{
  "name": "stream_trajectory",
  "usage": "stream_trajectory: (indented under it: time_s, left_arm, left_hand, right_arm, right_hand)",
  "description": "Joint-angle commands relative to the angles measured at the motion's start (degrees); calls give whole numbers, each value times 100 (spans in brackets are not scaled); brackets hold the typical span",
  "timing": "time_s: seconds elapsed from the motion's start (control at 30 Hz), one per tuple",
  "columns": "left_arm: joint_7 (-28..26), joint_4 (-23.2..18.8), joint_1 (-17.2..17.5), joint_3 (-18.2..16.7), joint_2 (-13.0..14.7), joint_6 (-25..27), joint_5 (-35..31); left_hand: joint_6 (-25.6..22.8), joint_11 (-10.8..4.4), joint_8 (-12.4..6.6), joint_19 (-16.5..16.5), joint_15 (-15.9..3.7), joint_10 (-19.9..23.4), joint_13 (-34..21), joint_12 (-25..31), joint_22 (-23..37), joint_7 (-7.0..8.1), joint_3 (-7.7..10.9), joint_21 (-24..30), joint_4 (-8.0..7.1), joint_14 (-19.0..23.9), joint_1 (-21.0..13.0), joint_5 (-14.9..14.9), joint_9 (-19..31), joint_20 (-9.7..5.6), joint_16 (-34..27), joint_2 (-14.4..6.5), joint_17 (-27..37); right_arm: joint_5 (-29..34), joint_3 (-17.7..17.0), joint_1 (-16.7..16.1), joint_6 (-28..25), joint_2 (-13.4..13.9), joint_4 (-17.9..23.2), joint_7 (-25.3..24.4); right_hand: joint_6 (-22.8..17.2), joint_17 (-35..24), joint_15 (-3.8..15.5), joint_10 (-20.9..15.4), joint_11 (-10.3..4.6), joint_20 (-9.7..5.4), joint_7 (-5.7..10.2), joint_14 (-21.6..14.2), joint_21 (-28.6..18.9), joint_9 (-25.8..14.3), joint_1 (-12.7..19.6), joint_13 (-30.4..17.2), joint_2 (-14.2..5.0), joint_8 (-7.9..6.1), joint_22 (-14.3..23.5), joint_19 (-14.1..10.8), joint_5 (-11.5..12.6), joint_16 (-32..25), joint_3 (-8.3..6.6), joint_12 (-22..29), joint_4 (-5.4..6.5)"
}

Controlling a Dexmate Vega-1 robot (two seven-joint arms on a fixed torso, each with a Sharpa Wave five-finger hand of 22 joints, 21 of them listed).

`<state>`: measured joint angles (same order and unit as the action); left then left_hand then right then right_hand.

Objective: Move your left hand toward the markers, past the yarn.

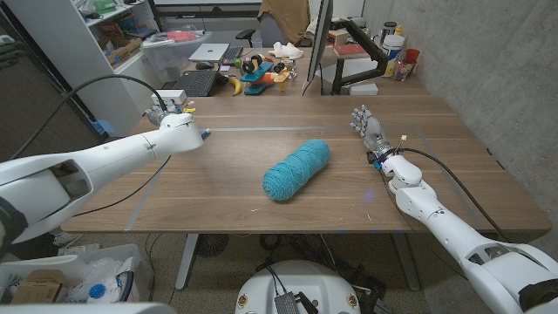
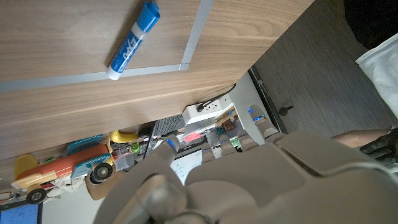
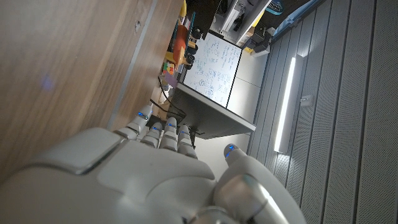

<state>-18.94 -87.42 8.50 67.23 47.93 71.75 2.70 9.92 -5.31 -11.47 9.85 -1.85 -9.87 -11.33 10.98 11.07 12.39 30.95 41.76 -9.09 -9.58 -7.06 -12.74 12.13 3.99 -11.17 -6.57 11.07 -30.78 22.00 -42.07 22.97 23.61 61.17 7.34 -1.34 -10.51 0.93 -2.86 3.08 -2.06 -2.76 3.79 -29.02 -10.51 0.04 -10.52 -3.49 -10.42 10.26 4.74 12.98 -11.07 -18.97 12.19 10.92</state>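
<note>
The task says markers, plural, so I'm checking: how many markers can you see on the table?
1: a blue-capped marker on the wooden table, just beyond the left hand. That hand may hide others.

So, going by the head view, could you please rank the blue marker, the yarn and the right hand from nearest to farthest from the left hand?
1. Blue marker: beside the left hand.
2. Yarn: table middle.
3. Right hand: far right side.
</note>
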Motion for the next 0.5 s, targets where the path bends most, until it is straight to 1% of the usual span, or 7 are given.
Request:
stream_trajectory:
  time_s: [0.03,0.07,0.1,0.2,0.5]
  left_arm:
    - [458,664,-391,409,-261,-61,52]
    - [460,666,-395,415,-261,-59,54]
    - [512,818,-435,442,-335,-77,70]
    - [606,1030,-509,517,-429,-111,80]
    - [876,1485,-703,744,-633,-256,46]
  left_hand:
    - [1481,49,-33,1933,-45,-1553,-15,19,18,37,-18,-17,20,-1625,-30,-53,25,19,10,-44,17]
    - [1487,47,-32,1933,-42,-1565,-15,16,18,37,-18,-17,20,-1633,-32,-55,25,22,12,-47,17]
    - [1496,53,-30,1940,-36,-1585,-16,11,19,37,-17,-21,19,-1649,-33,-57,25,27,16,-53,18]
    - [1527,51,-23,1975,-32,-1622,-17,5,20,35,-16,-35,16,-1685,-38,-63,25,30,25,-70,18]
    - [1642,35,3,1961,-48,-1637,-22,26,25,33,2,-34,26,-1664,-76,-81,26,12,1,-115,18]
  right_arm:
    - [-2,-29,-34,40,33,17,-13]
    - [-2,-28,-34,39,34,18,-14]
    - [1,-32,-41,36,47,25,-17]
    - [2,-38,-45,37,58,16,-19]
    - [8,-59,-64,36,83,24,-61]
  right_hand:
    - [-57,-22,-4,-4,9,-563,-18,31,4,-12,-13,-20,-693,-52,15,-15,30,-5,22,2,-4]
    - [-58,-22,-4,-3,9,-563,-19,29,5,-12,-13,-20,-693,-52,15,-15,30,-6,22,2,-4]
    - [-57,-22,0,-6,9,-563,-17,28,8,-12,-13,-20,-693,-52,15,-11,30,-7,22,3,-4]
    - [-58,-22,-11,-7,8,-551,-24,27,15,-12,-13,-20,-694,-52,15,-17,31,-7,23,3,-4]
    - [-62,-22,-14,-11,26,-549,-32,28,26,-12,-13,-20,-693,-53,16,-21,30,-6,25,4,-5]
